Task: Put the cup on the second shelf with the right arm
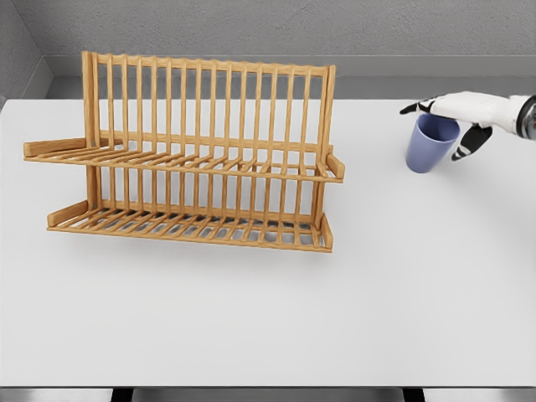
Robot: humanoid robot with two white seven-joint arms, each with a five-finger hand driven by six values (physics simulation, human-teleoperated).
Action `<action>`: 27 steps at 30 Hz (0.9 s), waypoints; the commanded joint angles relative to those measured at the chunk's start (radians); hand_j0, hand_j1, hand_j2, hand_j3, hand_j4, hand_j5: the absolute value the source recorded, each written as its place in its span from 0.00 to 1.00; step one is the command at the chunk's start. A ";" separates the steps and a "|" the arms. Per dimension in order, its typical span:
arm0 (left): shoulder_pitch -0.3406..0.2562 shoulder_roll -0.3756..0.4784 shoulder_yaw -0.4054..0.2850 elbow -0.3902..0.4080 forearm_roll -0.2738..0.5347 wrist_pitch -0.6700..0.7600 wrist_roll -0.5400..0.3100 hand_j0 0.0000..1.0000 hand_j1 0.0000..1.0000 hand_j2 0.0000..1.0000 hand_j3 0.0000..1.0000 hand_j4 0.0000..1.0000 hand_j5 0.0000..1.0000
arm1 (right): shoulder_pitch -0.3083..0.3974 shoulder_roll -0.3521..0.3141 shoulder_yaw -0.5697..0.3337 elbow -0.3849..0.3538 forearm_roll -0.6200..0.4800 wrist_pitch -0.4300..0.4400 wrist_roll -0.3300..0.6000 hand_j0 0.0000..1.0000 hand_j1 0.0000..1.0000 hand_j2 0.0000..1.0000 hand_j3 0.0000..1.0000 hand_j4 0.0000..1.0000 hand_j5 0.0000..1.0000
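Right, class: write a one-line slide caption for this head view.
Right hand is open around the blue plastic cup at its rim, right of the empty two-tier wooden slatted rack.

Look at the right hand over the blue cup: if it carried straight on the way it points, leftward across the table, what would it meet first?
Probably the wooden rack, near its upper shelf's right end. The right hand, open around the blue cup, has bare table between; depth is unclear, so it could pass behind.
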 commanded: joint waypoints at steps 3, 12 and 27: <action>0.000 0.000 0.000 0.001 0.000 0.000 0.000 1.00 1.00 1.00 1.00 1.00 1.00 | 0.000 0.003 0.001 0.011 -0.004 0.004 0.000 1.00 1.00 1.00 1.00 1.00 1.00; 0.000 0.000 0.000 0.001 0.000 0.000 0.000 1.00 1.00 1.00 1.00 1.00 1.00 | -0.006 0.018 0.004 0.046 -0.002 0.006 0.000 1.00 1.00 1.00 1.00 1.00 1.00; 0.000 0.000 0.000 -0.001 0.000 0.000 0.000 1.00 1.00 1.00 1.00 1.00 1.00 | -0.014 0.029 0.007 0.075 0.001 0.004 0.000 0.85 0.85 0.85 0.85 0.85 0.85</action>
